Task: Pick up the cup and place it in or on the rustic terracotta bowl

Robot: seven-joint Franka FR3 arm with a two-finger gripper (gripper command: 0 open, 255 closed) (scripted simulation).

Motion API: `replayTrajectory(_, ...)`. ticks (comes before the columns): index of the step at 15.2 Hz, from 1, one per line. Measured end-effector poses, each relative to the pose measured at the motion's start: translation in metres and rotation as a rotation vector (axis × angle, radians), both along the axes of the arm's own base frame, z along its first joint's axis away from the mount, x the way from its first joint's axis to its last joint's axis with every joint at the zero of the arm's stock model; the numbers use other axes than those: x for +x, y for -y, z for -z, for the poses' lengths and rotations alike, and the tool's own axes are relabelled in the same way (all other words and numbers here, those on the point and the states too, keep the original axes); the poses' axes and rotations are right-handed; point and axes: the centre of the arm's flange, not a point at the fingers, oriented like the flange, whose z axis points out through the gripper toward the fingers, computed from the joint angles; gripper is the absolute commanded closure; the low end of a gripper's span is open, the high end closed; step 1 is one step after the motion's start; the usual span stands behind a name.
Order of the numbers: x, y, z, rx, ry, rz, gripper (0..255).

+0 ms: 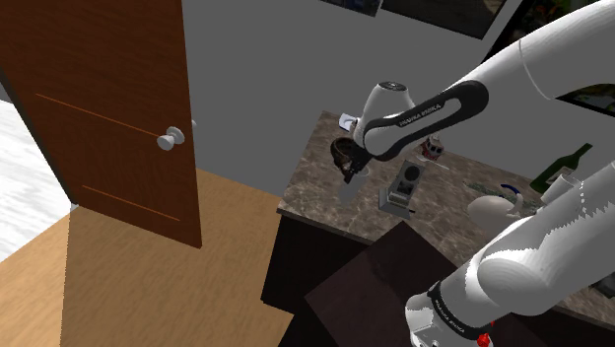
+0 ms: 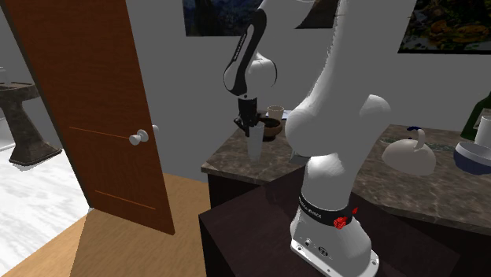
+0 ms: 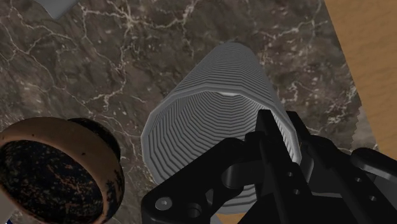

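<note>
A grey ribbed cup (image 3: 203, 121) stands upright over the marble counter (image 3: 127, 57), near the counter's edge. My gripper (image 3: 280, 130) is shut on the cup's rim, one black finger inside the wall and one outside. In the shoulder view the cup (image 1: 353, 192) hangs below the gripper (image 1: 351, 170). The second exterior view shows the same cup (image 2: 255, 145) under the gripper (image 2: 250, 124). The dark brown terracotta bowl (image 3: 57, 168) sits right beside the cup, speckled inside; it is also behind the gripper as the bowl (image 1: 341, 150) (image 2: 271, 127). Whether the cup's base touches the counter I cannot tell.
A white teapot (image 2: 409, 155), a blue-and-white bowl (image 2: 474, 156) and a green bottle (image 1: 564, 166) stand farther along the counter. A small grey block (image 1: 402, 185) lies near the cup. A brown door with a knob (image 1: 171, 138) stands open beyond the counter's end, over the wooden floor.
</note>
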Motion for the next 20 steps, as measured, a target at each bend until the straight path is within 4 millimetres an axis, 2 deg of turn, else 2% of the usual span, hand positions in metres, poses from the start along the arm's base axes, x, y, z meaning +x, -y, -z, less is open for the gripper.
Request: replayTrajectory(20,0.000,0.000,-0.105,0.000,0.000,0.000,255)
